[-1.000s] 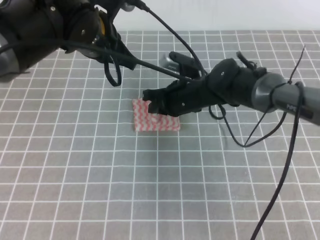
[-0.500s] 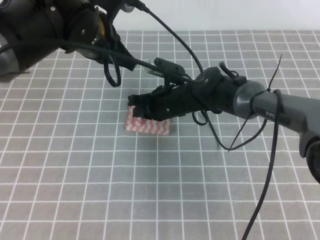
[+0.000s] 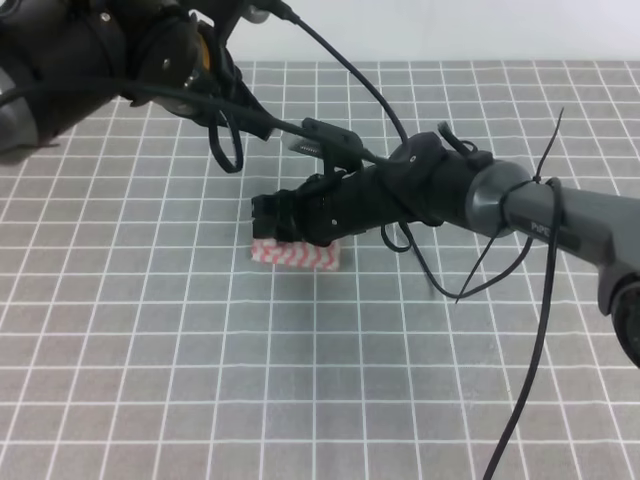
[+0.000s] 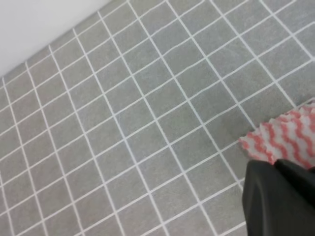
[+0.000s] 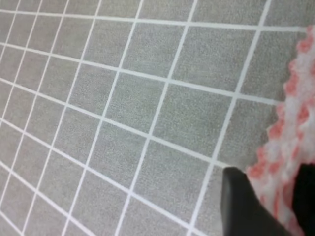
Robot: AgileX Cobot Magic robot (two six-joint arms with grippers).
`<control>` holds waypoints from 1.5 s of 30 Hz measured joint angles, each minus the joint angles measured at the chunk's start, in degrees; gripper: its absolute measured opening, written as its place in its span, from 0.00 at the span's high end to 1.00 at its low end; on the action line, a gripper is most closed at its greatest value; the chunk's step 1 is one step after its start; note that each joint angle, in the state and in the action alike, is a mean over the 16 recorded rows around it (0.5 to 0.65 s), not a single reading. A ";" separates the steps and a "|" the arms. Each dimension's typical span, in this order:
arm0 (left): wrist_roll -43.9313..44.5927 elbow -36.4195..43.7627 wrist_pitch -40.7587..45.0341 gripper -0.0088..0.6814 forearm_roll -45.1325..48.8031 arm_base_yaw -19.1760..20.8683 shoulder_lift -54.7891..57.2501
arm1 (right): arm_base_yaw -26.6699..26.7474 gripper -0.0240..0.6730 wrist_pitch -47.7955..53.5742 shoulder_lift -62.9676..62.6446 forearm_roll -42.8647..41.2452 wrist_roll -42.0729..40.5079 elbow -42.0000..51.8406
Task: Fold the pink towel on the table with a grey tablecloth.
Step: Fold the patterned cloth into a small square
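The pink towel [image 3: 300, 256] lies on the table with a grey tablecloth [image 3: 300, 380] as a narrow striped strip, its far part hidden under my right gripper [image 3: 268, 220]. The right arm reaches across from the right, low over the towel's left end. In the right wrist view the towel's pinked edge [image 5: 295, 128] runs up between the two dark fingers of the right gripper [image 5: 269, 172], which looks open. The left wrist view shows the towel's corner [image 4: 288, 137] beyond the left gripper's own black fingers [image 4: 275, 201]. My left arm [image 3: 120, 50] hangs at the upper left; its fingers show in the left wrist view.
Black cables [image 3: 540, 300] loop from the right arm down over the right side of the table. A pale wall [image 3: 450, 30] borders the table's far edge. The grid cloth stretches flat in front of and to the left of the towel.
The right gripper has moved left and down with the towel's edge. The towel now shows as a narrower strip, shifted slightly left. The left arm has not moved.
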 joint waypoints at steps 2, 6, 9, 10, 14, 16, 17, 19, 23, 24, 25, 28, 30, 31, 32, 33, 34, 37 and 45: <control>0.01 0.01 -0.10 0.99 -0.50 -0.01 -0.07 | 0.04 0.94 0.36 0.31 0.55 -0.45 -0.02; 0.03 0.01 -0.01 0.99 -1.54 -0.03 -0.07 | 0.14 0.95 1.04 0.67 2.44 -2.43 -0.04; 0.08 0.01 0.14 0.99 -2.06 -0.04 -0.14 | 0.22 0.96 1.55 0.64 4.08 -4.14 -0.07; 0.09 0.01 0.18 0.99 -2.11 -0.04 -0.17 | 0.23 0.96 1.74 0.51 4.58 -4.72 -0.08; 0.14 0.02 0.62 0.99 -1.44 -0.06 -0.22 | 0.10 0.96 2.56 -0.30 5.98 -7.00 -0.10; 0.15 0.02 0.92 0.99 -0.65 -0.06 -0.29 | -0.20 0.97 3.29 -0.90 6.44 -8.10 -0.11; 0.15 0.02 1.08 0.99 -0.18 -0.06 -0.40 | -0.39 0.97 3.84 -1.22 6.57 -8.63 -0.11; 0.13 0.02 1.30 0.99 0.76 -0.06 -0.75 | -0.98 0.97 5.31 -2.00 6.30 -9.16 -0.11; 0.05 0.02 1.60 0.99 2.59 -0.06 -2.23 | -3.01 0.97 9.29 -3.96 2.80 -7.23 -0.09; 0.00 0.02 1.75 0.99 2.99 -0.06 -2.76 | -3.58 0.97 10.39 -4.51 1.69 -6.63 -0.09; -0.04 0.02 1.95 0.99 3.30 -0.06 -3.35 | -4.17 0.97 11.48 -5.16 0.17 -5.83 0.01; -0.15 0.03 2.77 0.99 3.81 -0.06 -5.37 | -5.90 0.97 14.44 -7.10 -4.46 -3.51 0.52; -0.22 0.34 3.31 0.99 3.72 -0.06 -7.27 | -6.96 0.97 15.12 -9.52 -7.74 -1.94 1.87; -0.25 0.66 3.51 0.99 3.61 -0.06 -8.37 | -7.47 0.97 15.33 -10.81 -9.37 -1.16 2.63; -0.30 1.13 3.62 0.99 3.33 -0.06 -9.52 | -7.85 0.97 15.26 -12.14 -10.97 -0.39 3.57; -0.36 1.76 3.68 0.99 2.98 -0.06 -10.76 | -8.21 0.97 14.60 -13.96 -12.49 0.31 4.87; -0.41 2.53 3.71 0.99 2.59 -0.06 -12.09 | -8.47 0.97 13.74 -15.61 -13.94 0.95 6.17; -0.49 5.86 3.46 0.99 1.08 -0.06 -16.55 | -8.80 0.97 8.91 -22.43 -17.03 1.13 11.80; -1.42 23.65 -3.75 0.99 -4.76 -0.07 -33.59 | -7.39 0.97 -10.07 -45.54 -15.87 -3.82 32.05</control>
